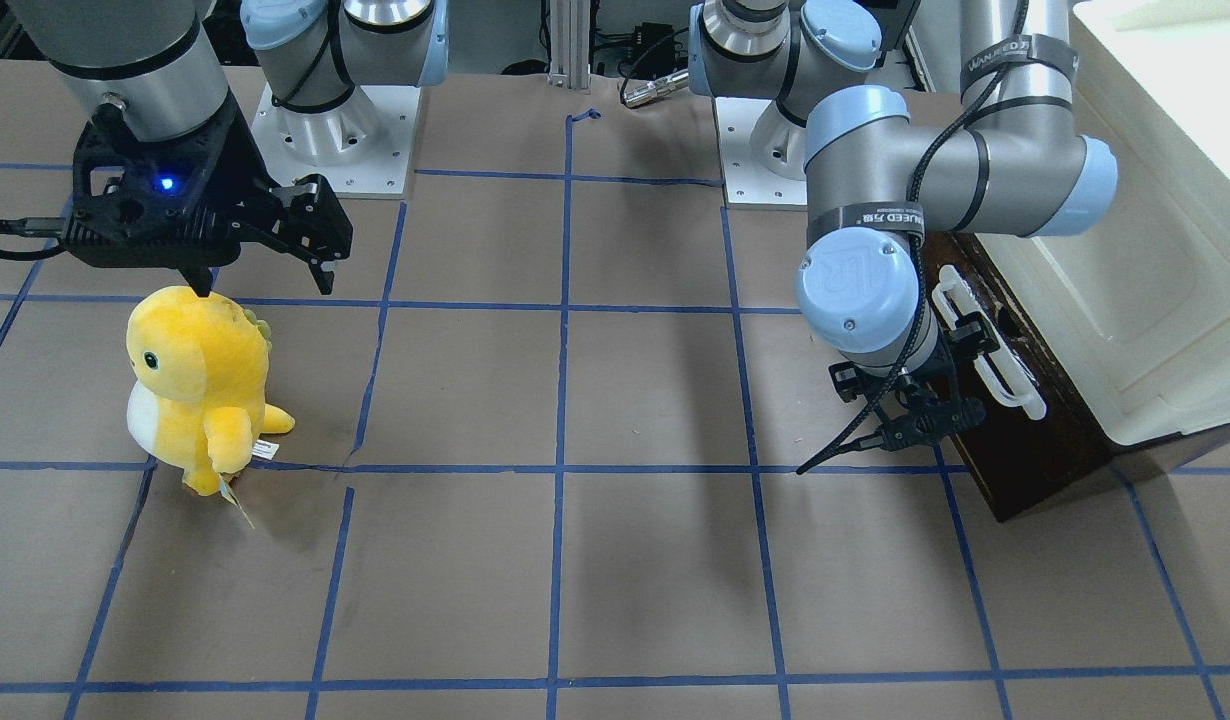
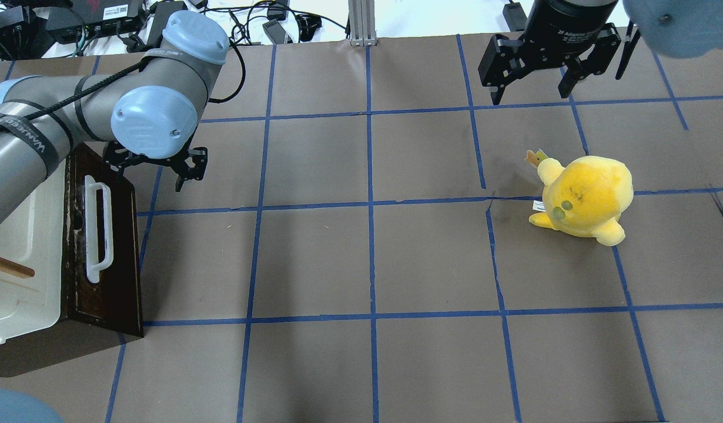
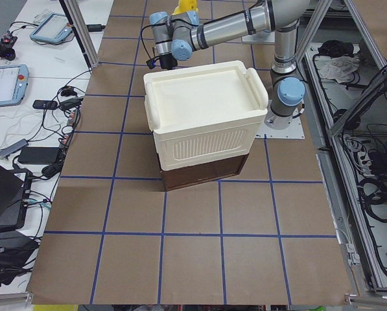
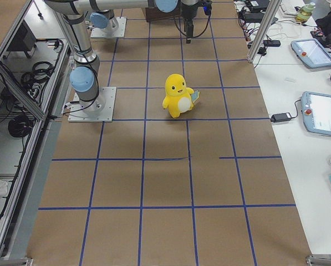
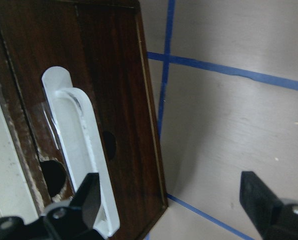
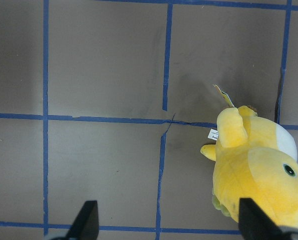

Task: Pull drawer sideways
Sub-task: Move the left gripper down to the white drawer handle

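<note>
The drawer (image 2: 106, 282) has a dark brown wooden front and a long white bar handle (image 2: 97, 229). It sits at the table's left edge under a cream-white box, and also shows in the front view (image 1: 1025, 450) and the left wrist view (image 5: 109, 75). My left gripper (image 2: 153, 173) is open and empty at the far end of the handle (image 5: 81, 145). One finger (image 5: 84, 200) is over the handle's end, the other (image 5: 258, 200) over bare table. My right gripper (image 2: 532, 82) is open and empty, high at the back right.
A yellow plush toy (image 2: 585, 197) stands on the right half of the table, below and in front of the right gripper (image 1: 265, 270). The cream-white box (image 2: 14, 235) with a small tan wooden handle (image 2: 9, 267) sits on top of the drawer. Blue tape lines grid the brown table.
</note>
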Motion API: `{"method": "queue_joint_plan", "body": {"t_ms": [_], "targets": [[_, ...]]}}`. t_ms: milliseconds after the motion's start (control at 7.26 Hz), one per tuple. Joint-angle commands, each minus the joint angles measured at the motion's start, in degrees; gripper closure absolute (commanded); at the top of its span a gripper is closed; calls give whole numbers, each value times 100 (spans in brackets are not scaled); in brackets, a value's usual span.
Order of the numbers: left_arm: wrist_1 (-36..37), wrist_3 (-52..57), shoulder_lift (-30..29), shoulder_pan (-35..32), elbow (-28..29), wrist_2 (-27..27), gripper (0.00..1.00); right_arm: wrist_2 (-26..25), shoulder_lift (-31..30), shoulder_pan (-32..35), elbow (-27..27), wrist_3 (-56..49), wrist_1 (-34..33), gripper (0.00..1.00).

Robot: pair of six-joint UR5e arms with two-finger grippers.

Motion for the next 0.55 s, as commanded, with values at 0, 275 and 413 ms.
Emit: {"method": "queue_joint_plan", "body": {"t_ms": [0,275,413], "targets": [[-14,56,-189,-5,-19,476,0,-7,0,0,0,0,0,0],[-5,-48,-346,4,-28,1008,0,-7,0,0,0,0,0,0],[-22,-232,-373,13,-28,1021,0,-7,0,0,0,0,0,0]]}}
